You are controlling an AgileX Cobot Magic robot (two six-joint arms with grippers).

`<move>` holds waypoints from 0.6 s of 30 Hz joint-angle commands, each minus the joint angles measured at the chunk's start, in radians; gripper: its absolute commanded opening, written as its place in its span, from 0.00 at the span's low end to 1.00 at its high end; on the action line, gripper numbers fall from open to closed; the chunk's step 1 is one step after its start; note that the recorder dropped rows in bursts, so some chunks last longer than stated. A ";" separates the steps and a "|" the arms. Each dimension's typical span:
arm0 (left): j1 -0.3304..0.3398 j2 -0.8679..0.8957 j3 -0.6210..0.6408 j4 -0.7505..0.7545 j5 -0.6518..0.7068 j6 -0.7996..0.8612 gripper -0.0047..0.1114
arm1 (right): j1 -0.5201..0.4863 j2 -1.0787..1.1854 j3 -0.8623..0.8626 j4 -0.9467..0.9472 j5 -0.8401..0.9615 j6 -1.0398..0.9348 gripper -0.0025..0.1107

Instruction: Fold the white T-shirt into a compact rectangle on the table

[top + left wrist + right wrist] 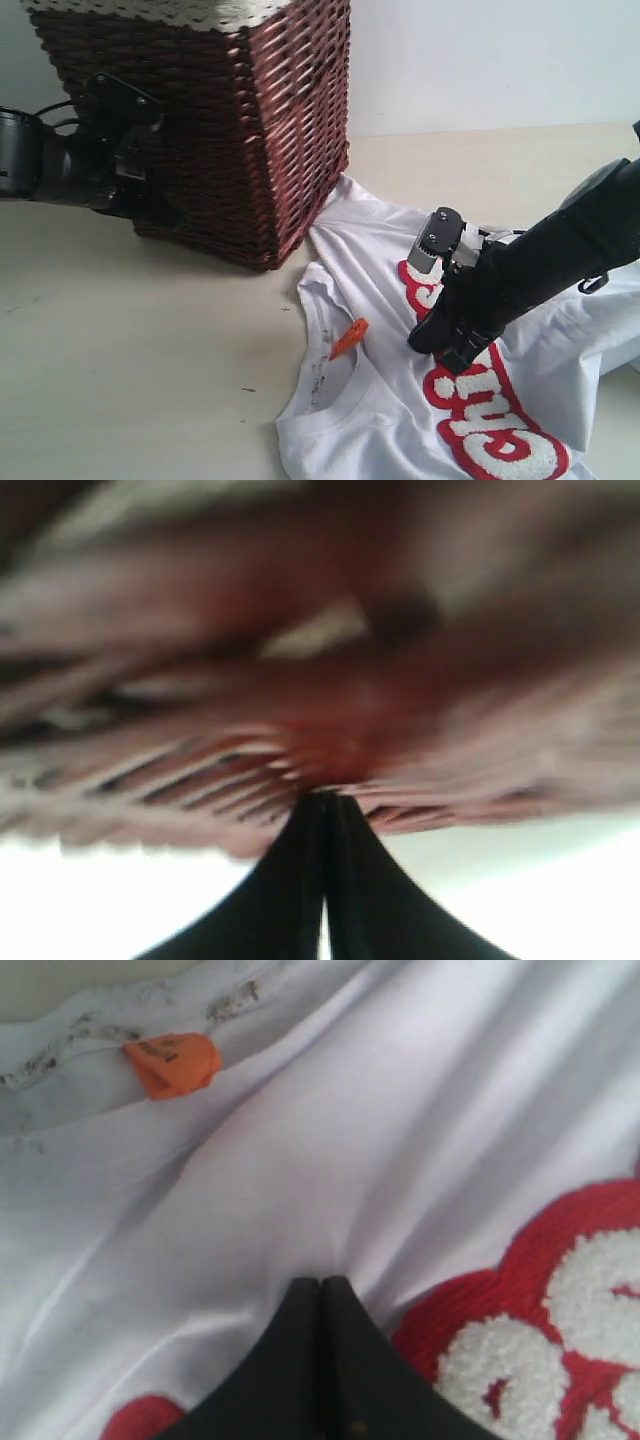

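The white T-shirt (pixel 372 265) lies spread and rumpled on the table (pixel 120 380), chest up, with red-outlined fuzzy lettering (pixel 490 425) and an orange neck tag (pixel 349 337). My right gripper (pixel 440 350) is shut, its tips resting on the cloth between the collar and the lettering. In the right wrist view the shut right gripper (pixel 320 1280) touches white fabric whose creases run to its tips, near the tag (pixel 172 1063). No cloth shows between the fingers. My left gripper (pixel 325 796) is shut and empty, its tips against the wicker basket (pixel 350 680).
A tall brown wicker basket (pixel 230 120) with white lace edging stands at the back left. One shirt sleeve reaches its base. The left arm (pixel 60 160) hangs beside the basket's left face. Bare tabletop lies in front of the basket.
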 commanded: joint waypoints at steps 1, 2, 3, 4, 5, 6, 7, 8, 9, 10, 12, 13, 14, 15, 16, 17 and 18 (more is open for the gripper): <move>0.072 -0.047 -0.038 -0.028 -0.112 -0.020 0.04 | -0.006 0.035 0.027 -0.130 -0.079 0.058 0.02; 0.081 -0.057 -0.038 -0.028 -0.112 -0.020 0.04 | -0.006 0.035 0.027 -0.130 -0.093 0.071 0.02; 0.090 -0.065 -0.038 -0.028 -0.112 -0.020 0.04 | -0.006 0.035 0.027 -0.132 -0.113 0.084 0.02; 0.096 -0.075 -0.038 -0.028 -0.112 -0.020 0.04 | -0.006 0.035 0.027 -0.141 -0.130 0.099 0.02; 0.104 -0.082 -0.038 -0.028 -0.112 -0.019 0.04 | -0.006 0.035 0.027 -0.159 -0.142 0.115 0.02; 0.111 -0.090 -0.038 -0.028 -0.112 -0.017 0.04 | -0.006 0.035 0.027 -0.179 -0.152 0.133 0.02; 0.122 -0.099 -0.038 -0.028 -0.112 -0.017 0.04 | -0.006 0.035 0.027 -0.201 -0.163 0.157 0.02; 0.129 -0.105 -0.038 -0.028 -0.112 -0.022 0.04 | -0.006 0.035 0.027 -0.221 -0.165 0.176 0.02; 0.134 -0.110 -0.038 -0.028 -0.108 -0.034 0.04 | -0.006 0.035 0.027 -0.239 -0.165 0.200 0.02; 0.134 -0.118 -0.038 -0.028 -0.094 -0.043 0.04 | -0.006 0.033 0.027 -0.237 -0.153 0.209 0.02; 0.134 -0.134 -0.038 -0.028 -0.039 -0.048 0.04 | -0.006 0.026 0.027 -0.226 -0.122 0.176 0.02; 0.132 -0.144 -0.038 -0.028 0.008 -0.048 0.04 | -0.006 0.016 0.027 -0.213 -0.101 0.146 0.02; 0.130 -0.159 -0.038 -0.028 0.065 -0.048 0.04 | -0.006 0.003 0.027 -0.199 -0.080 0.125 0.02; 0.130 -0.176 -0.038 -0.028 0.147 -0.048 0.04 | -0.006 -0.014 0.027 -0.181 -0.066 0.101 0.02; 0.130 -0.197 -0.038 -0.028 0.194 -0.048 0.04 | -0.006 -0.032 0.027 -0.170 -0.053 0.091 0.02; 0.130 -0.216 -0.038 -0.028 0.254 -0.051 0.04 | -0.006 -0.047 0.027 -0.164 -0.046 0.086 0.02; 0.121 -0.243 -0.035 -0.028 0.311 -0.080 0.04 | -0.006 -0.066 0.027 -0.160 -0.043 0.086 0.02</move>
